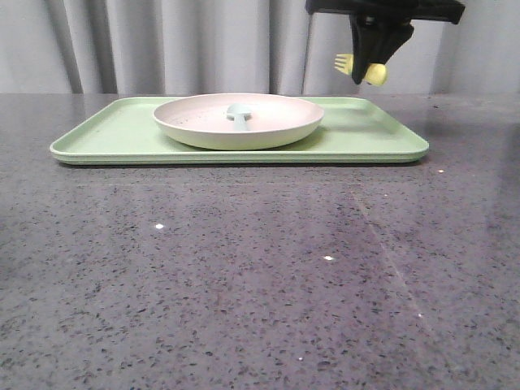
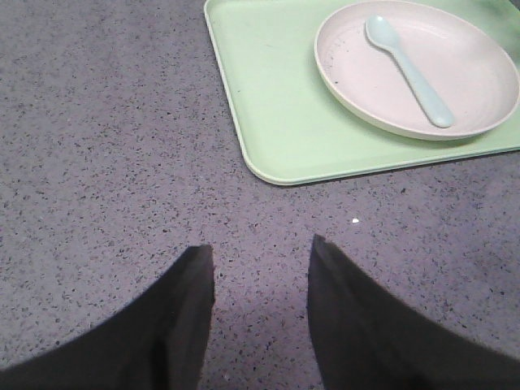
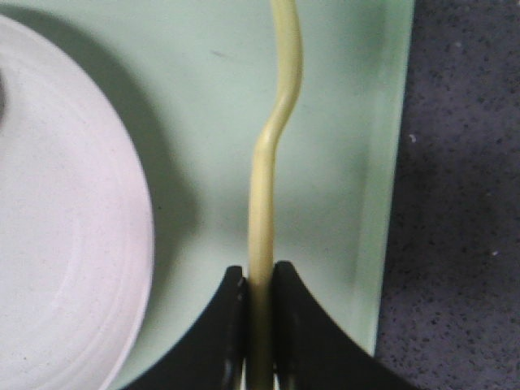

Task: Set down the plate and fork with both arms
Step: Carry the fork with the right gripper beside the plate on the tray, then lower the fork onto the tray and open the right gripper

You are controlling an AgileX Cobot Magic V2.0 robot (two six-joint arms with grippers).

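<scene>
Hanging above the far right part of the tray, the right gripper is pinching the fork in the front view, tines pointing left and the rounded handle end showing to the right of the fingers. The plate is sitting on the tray below and to the left of that gripper, with a pale blue spoon lying in it.

In the left wrist view, the left gripper is holding its fingers partly open over bare table, gripping nothing; the tray corner and the plate with the spoon are lying beyond its fingertips.

In the right wrist view, the fork is reaching out edge-on from the closed fingers, over bare tray between the plate rim and the tray edge.

The plate looks placed, so the fork step seems to be in hand. The next move is calling for a straight descent onto that free strip, then releasing without nudging the plate.
</scene>
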